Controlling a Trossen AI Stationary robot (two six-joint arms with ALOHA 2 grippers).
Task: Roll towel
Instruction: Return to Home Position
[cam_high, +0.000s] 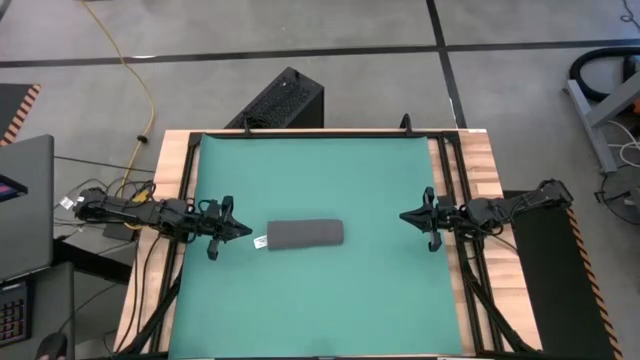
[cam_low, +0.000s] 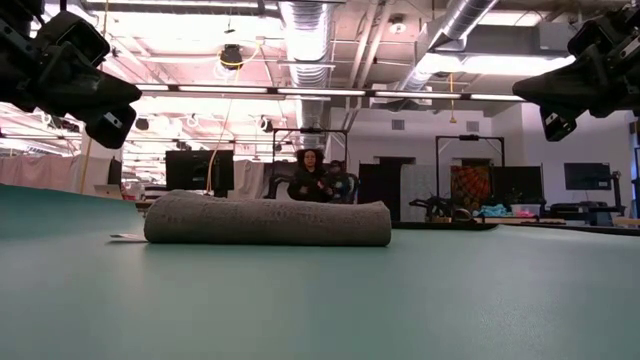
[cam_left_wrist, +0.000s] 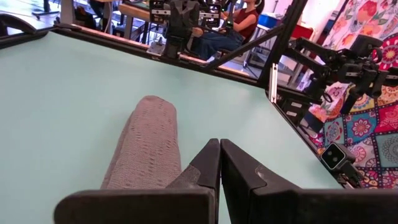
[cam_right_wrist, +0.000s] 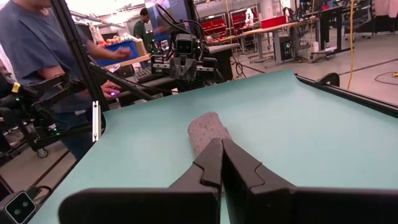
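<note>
Left end effector, fingers pressed together and empty, hovers just left of the dark grey soft cloth towel, which lies rolled mid-frame on the green mat. Right end effector likewise, centre-right. Rolling looks done; the arms are already parked.

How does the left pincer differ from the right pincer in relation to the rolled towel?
The left pincer is close beside the tag end of the towel; the right pincer is well apart from the other end. The left pincer lines up with the roll; the right pincer sits slightly off that line. Both are shut, empty, raised above the mat.
</note>
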